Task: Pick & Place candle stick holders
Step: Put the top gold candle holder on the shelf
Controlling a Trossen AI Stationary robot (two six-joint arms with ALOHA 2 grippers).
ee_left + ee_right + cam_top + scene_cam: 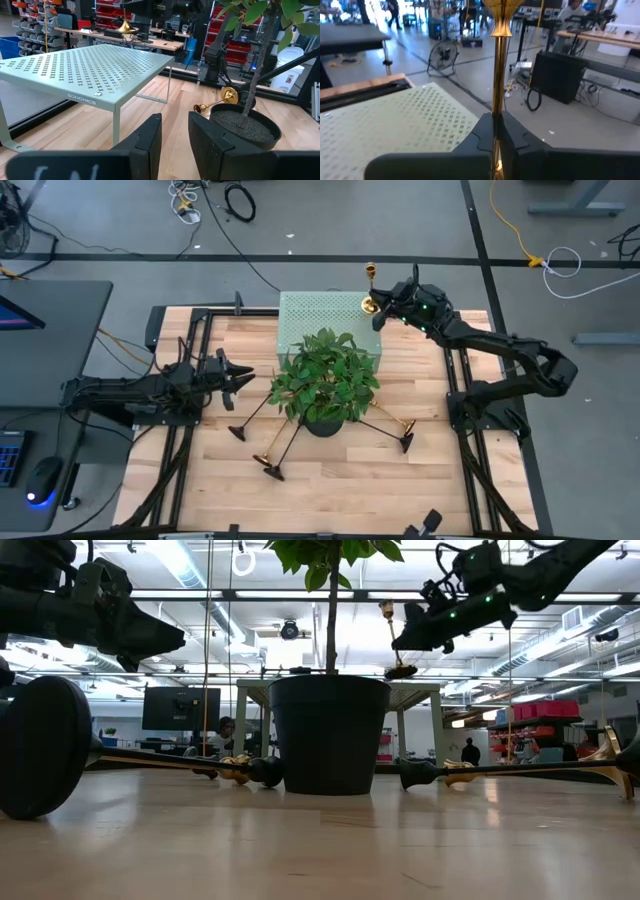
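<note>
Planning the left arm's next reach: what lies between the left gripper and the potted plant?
In the high view, only bare wood separates the left gripper from the potted plant; the nearest black candlestick lies below that line.

Potted plant (325,390) at the desk (420,480) centre, perforated box (320,315) just behind it, 1 candlestick (370,290) upright at the box's right rear corner in the right gripper (383,307), perhaps 4 lying candlesticks (275,445) fanned around the pot, left gripper (240,375) left of the plant.

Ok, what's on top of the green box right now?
One gold candlestick is held just above the box's far right corner, the right gripper shut on its stem. Plant leaves cover the near edge.
</note>
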